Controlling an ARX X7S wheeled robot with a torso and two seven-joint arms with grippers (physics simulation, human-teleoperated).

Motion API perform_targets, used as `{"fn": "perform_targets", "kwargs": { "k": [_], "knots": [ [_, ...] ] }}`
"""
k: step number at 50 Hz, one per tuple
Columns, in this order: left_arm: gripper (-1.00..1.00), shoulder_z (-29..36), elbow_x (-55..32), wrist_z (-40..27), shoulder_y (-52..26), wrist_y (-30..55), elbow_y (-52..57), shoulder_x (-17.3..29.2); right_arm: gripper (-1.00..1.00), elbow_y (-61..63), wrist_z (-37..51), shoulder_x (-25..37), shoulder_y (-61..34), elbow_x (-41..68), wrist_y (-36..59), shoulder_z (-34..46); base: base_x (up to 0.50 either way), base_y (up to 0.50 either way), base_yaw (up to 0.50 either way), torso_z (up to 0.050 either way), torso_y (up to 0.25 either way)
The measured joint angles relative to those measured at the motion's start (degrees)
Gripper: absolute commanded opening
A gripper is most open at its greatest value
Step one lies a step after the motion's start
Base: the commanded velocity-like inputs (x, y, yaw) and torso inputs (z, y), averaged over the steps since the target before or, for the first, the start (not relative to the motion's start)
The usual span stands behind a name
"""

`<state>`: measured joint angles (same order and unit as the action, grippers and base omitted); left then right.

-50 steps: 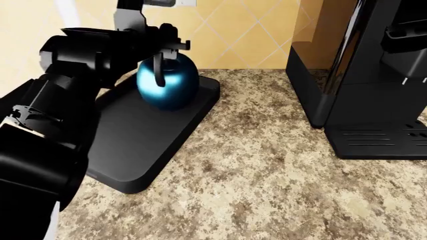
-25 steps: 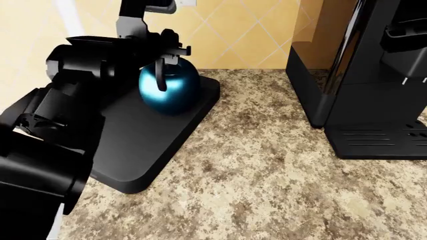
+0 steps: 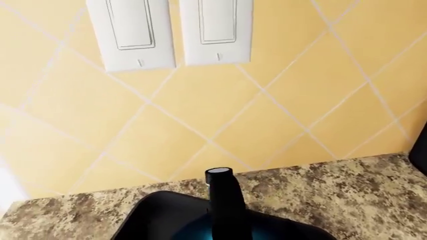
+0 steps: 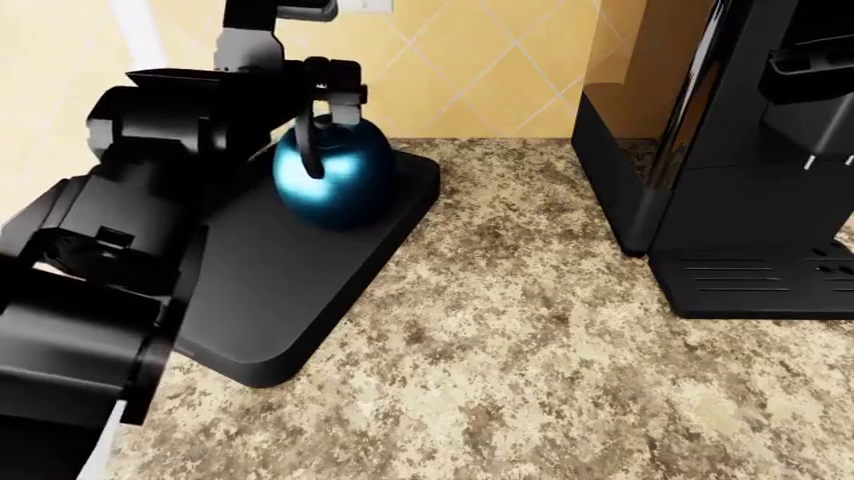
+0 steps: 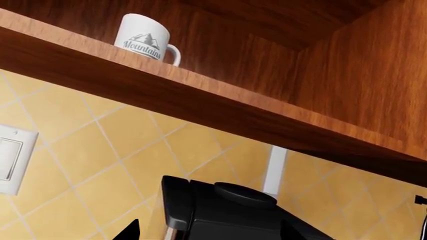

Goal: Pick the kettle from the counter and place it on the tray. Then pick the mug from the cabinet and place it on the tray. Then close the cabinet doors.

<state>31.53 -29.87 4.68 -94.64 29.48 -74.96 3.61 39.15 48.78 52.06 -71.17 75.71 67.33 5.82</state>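
Desk (image 4: pixel 561 350) of speckled granite, carrying tray (image 4: pixel 287 290) at the left. Left arm (image 4: pixel 120 250) stretching forward over the tray, wrist level above the kettle (image 4: pixel 334 172). Kettle standing upright on the tray's far end. Left gripper (image 4: pixel 327 100) at the arched handle; whether the fingers clamp it cannot be told. Mug (image 5: pixel 141 40) upright on the cabinet shelf (image 5: pixel 200 100). Right gripper in sight only by its fingertips.

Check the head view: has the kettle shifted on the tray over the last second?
Barely. The kettle sits on the same back part of the tray, measured against its back right corner. Only the left gripper above it has shifted.
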Motion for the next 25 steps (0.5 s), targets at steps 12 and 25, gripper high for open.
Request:
{"fn": "perform_targets", "kwargs": {
  "k": [12,25],
  "knots": [
    [1.0,-1.9,2.1,-1.4,-1.3,1.7,2.0,0.6,1.0,0.0,-0.1,0.0,0.2,-0.1,-0.5,0.1,0.0,0.0,0.0,0.0,0.0],
    [1.0,-3.4,1.3,-4.5,-1.0,6.9,12.8,3.4,1.0,-0.3,0.1,-0.3,-1.0,0.2,-0.2,0.8,0.0,0.0,0.0,0.0,0.0]
  ]
}}
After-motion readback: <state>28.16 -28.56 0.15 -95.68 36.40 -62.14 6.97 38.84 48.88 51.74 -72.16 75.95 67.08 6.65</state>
